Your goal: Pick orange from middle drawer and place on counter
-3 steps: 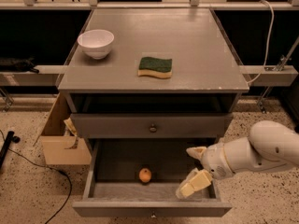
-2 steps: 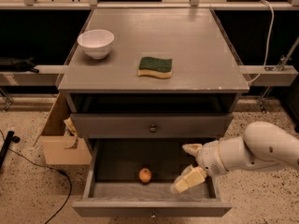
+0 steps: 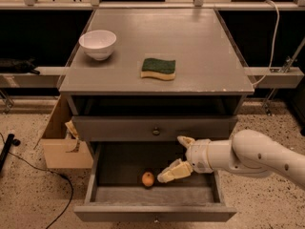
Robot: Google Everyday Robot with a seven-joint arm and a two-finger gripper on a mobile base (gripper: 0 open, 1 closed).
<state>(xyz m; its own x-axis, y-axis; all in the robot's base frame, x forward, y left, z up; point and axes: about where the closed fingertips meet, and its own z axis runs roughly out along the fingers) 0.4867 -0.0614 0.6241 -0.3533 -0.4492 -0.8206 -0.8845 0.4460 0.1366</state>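
The orange [image 3: 148, 179] is found lying on the dark floor of the middle drawer [image 3: 119, 213], somewhat left of centre and nearer the front wall than the back. The middle drawer is seen pulled well out from the cabinet, its contents exposed from above. The gripper [image 3: 170, 158] is positioned inside the open drawer, to the right of the orange, at the end of a white arm [image 3: 257, 156] that enters from the right edge of the view. The jaws are observed spread apart, with nothing held between them; the lower finger is angled down toward the fruit and its tip is located just beside the orange, though contact cannot be confirmed. The other finger is raised close below the closed drawer front [image 3: 119, 128] above, on which a round knob [image 3: 156, 131] is fitted. On the desk [image 3: 200, 42] a white bowl [image 3: 97, 43] is noted near the left edge, upright, and a green-and-yellow sponge [image 3: 158, 68] is laid flat near the front centre, well apart from the bowl. A cardboard box [image 3: 64, 142] is recorded on the floor against the cabinet's left side.
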